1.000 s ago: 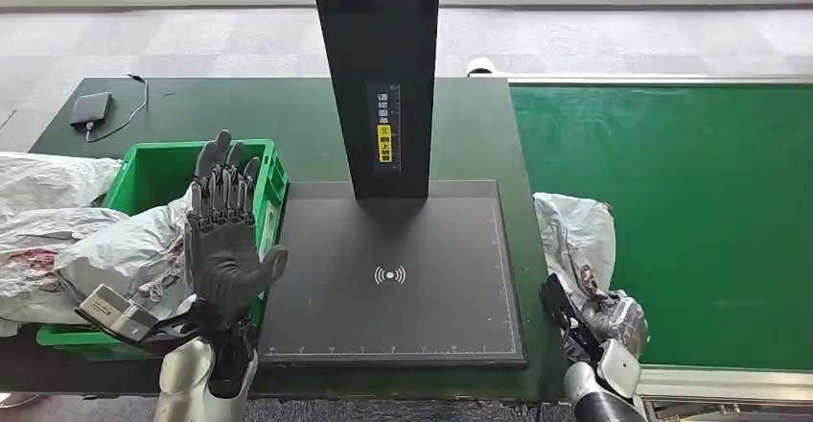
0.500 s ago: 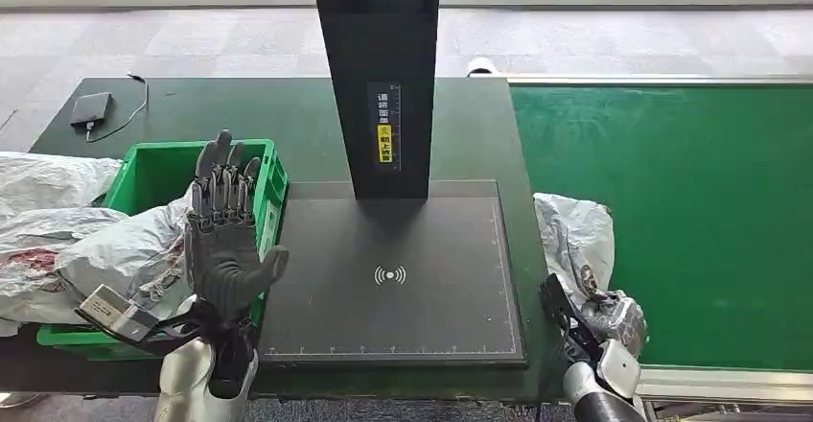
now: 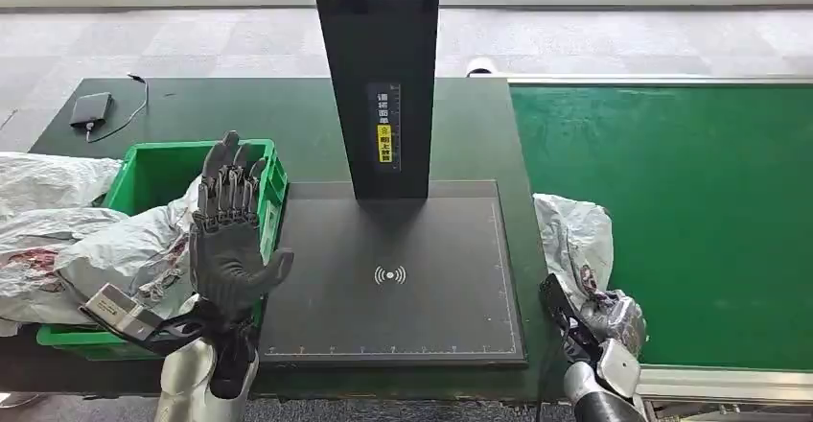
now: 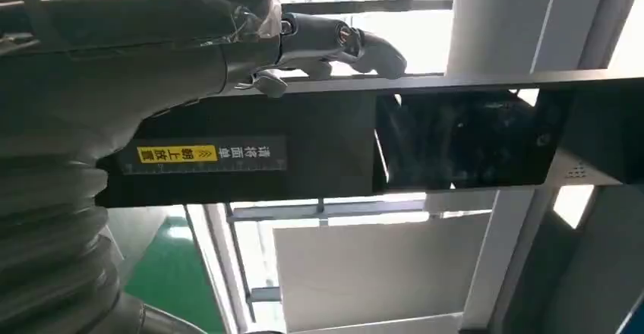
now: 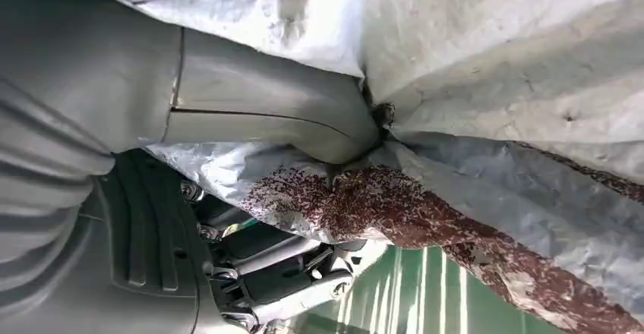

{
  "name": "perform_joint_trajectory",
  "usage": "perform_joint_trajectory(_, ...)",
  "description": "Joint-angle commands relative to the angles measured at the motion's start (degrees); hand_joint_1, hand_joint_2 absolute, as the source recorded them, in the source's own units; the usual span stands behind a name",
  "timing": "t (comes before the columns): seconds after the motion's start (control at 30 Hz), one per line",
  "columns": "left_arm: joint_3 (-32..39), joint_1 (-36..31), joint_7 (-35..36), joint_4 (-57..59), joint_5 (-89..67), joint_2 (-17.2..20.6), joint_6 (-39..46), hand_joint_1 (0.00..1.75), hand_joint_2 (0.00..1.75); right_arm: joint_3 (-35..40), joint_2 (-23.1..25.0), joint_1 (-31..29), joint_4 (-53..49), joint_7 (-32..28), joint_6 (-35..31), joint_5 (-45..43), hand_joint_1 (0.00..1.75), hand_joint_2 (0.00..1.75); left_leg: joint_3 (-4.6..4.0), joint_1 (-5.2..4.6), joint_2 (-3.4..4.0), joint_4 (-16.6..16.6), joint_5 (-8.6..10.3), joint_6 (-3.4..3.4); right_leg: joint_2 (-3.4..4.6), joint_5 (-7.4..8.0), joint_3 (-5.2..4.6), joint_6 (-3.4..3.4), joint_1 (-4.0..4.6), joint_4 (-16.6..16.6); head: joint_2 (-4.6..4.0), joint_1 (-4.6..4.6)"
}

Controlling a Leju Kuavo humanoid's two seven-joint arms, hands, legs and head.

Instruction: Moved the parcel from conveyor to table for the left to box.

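Right hand (image 3: 596,318) low at 5 o'clock of the head view, at the seam between tabletop (image 3: 288,115) and conveyor (image 3: 671,201). Fingers (image 5: 288,269) closed on the near end of the parcel (image 3: 573,235), a crumpled grey plastic bag with reddish speckled print; thumb pressed into a fold of the bag, darker fingers curled beneath it, seen plainly from the right wrist. Parcel stretched from the hand toward 12 o'clock, lying along the tabletop's right edge just beside the black scanner pad (image 3: 393,273), its far side touching the green belt.

Left hand (image 3: 228,240) raised upright at 8 o'clock, palm facing away, fingers close together and holding nothing. Just behind it, toward 10 o'clock, a green box (image 3: 144,177) on the tabletop, with other grey bags (image 3: 58,225) heaped in it and spilling over its left rim.

Black post (image 3: 379,77) standing at the pad's far edge, at 12 o'clock, bearing a yellow label. Small dark device (image 3: 90,109) with a cable at the tabletop's far left corner
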Motion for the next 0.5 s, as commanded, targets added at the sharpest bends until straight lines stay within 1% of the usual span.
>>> perform_joint_trajectory(0.03, -1.53, 1.86, -0.11, 3.45, -0.77, -1.32, -0.30, 0.00, 1.75, -3.85, -0.02, -0.91, 1.96, -1.11, 0.02, -0.17, 1.75, 1.75, 0.23, -0.02, -0.01, -0.13, -0.03, 0.03, -0.05, -0.04, 0.25, -0.01, 0.00, -0.14, 0.00, 0.00)
perform_joint_trajectory(0.1, -1.72, 1.85, -0.19, 3.62, -0.73, -1.30, -0.62, 0.00, 1.75, -4.31, 0.33, -0.91, 1.65, -2.04, -0.31, -0.22, 1.75, 1.75, 0.15, -0.03, 0.00, -0.07, -0.02, 0.02, -0.02, -0.03, 0.15, -0.01, -0.02, -0.06, 0.00, 0.00)
perform_joint_trajectory(0.13, -1.83, 1.93, -0.47, 3.57, -0.63, -1.29, -0.81, 0.00, 1.75, -4.45, 0.52, -0.90, 1.38, -2.41, -0.28, -0.15, 1.75, 1.75, 0.26, -0.02, 0.01, -0.13, -0.03, 0.04, -0.03, -0.03, 0.26, -0.01, -0.01, -0.14, 0.00, 0.00)
perform_joint_trajectory(0.17, -1.77, 2.20, -1.03, 3.21, -0.70, -1.33, -0.95, 0.00, 1.75, -4.27, 0.91, -0.36, -0.82, -4.52, -5.02, -0.16, 1.75, 1.75, 0.18, -0.04, 0.00, -0.09, -0.02, 0.03, -0.03, -0.04, 0.18, 0.00, -0.03, -0.08, 0.00, 0.00)
perform_joint_trajectory(0.2, -1.59, 2.54, -1.17, 2.73, -0.70, -1.47, -1.19, 0.00, 1.75, -4.35, 1.51, 0.28, -3.46, -6.48, -7.71, -0.52, 1.75, 1.75, 0.25, -0.02, 0.02, -0.14, -0.04, 0.04, -0.02, -0.03, 0.25, -0.01, -0.01, -0.14, 0.00, 0.00)
perform_joint_trajectory(0.23, -1.43, 2.79, -1.21, 2.40, -0.68, -1.54, -1.43, 0.00, 1.75, -4.37, 2.53, 1.69, -8.91, -8.75, -9.05, -1.31, 1.75, 1.75, 0.24, -0.04, 0.06, -0.12, -0.05, 0.03, 0.03, -0.04, 0.22, -0.01, -0.02, -0.11, 0.00, 0.00)
perform_joint_trajectory(0.27, -1.25, 2.91, -1.27, 2.38, -0.69, -1.63, -1.61, 0.00, 1.75, -4.54, 4.62, 5.04, -19.26, -12.08, -9.05, -2.72, 1.75, 1.75, 0.16, -0.03, 0.05, -0.08, -0.04, 0.03, 0.02, -0.03, 0.15, -0.01, -0.02, -0.07, -0.02, 0.00)
perform_joint_trajectory(0.3, -1.33, 1.76, -1.26, 4.27, -0.63, -1.50, -2.16, 0.00, 1.75, -11.00, 14.43, 10.77, -40.86, -33.68, -9.05, -12.50, 1.75, 1.75, 0.06, -0.06, 0.04, -0.05, -0.02, 0.01, 0.02, -0.03, 0.03, -0.01, -0.05, 0.00, 0.00, 0.00)
perform_joint_trajectory(0.33, -1.27, 0.84, -1.61, 5.73, -0.45, -1.59, -2.26, 0.00, 1.75, -6.87, 14.43, 13.54, -52.47, -38.53, -9.05, -13.37, 1.75, 1.75, 0.16, -0.07, 0.07, -0.09, -0.07, 0.02, 0.04, -0.07, 0.12, -0.02, -0.06, -0.03, 0.00, 0.00)
perform_joint_trajectory(0.37, -1.35, 0.26, -1.94, 6.61, -0.42, -1.61, -2.26, 0.00, 1.75, -2.78, 14.43, 15.85, -56.47, -36.84, -9.05, -13.28, 1.75, 1.75, -0.03, -0.11, 0.12, -0.01, -0.06, -0.01, 0.09, -0.07, -0.13, -0.04, -0.11, 0.14, 0.00, 0.00)
perform_joint_trajectory(0.4, -1.53, -0.74, -2.45, 7.65, -1.38, -1.23, 0.64, 0.00, 1.75, 5.93, 14.43, 17.28, -58.19, -54.01, -9.05, -33.22, 1.75, 1.75, 0.01, -0.10, 0.04, -0.02, -0.08, -0.03, 0.01, -0.13, -0.06, -0.06, -0.09, 0.14, 0.00, 0.00)
perform_joint_trajectory(0.43, -1.65, -0.96, -2.45, 7.76, -1.16, -0.93, 1.04, 0.00, 1.75, 8.68, 14.43, 16.67, -58.51, -50.00, -9.05, -30.81, 1.75, 1.75, 0.01, -0.09, 0.04, 0.00, -0.10, -0.02, 0.02, -0.14, -0.04, -0.06, -0.08, 0.17, 0.00, 0.02)
perform_joint_trajectory(0.47, -1.67, -0.90, -2.45, 7.63, -1.05, -0.77, 1.09, 0.00, 1.75, 9.90, 14.43, 16.34, -58.93, -47.94, -9.05, -29.27, 1.75, 1.75, -0.03, -0.04, 0.05, -0.02, -0.07, -0.04, 0.06, -0.08, -0.08, -0.07, -0.03, 0.14, 0.00, -0.02)
perform_joint_trajectory(0.5, -1.67, -0.80, -2.45, 7.47, -1.02, -0.67, 1.15, 0.00, 1.75, 10.33, 14.43, 16.35, -58.93, -47.35, -9.05, -28.82, 1.75, 1.75, 0.08, -0.07, 0.11, -0.07, -0.11, -0.05, 0.10, -0.13, -0.06, -0.12, -0.06, 0.14, 0.00, -0.02)
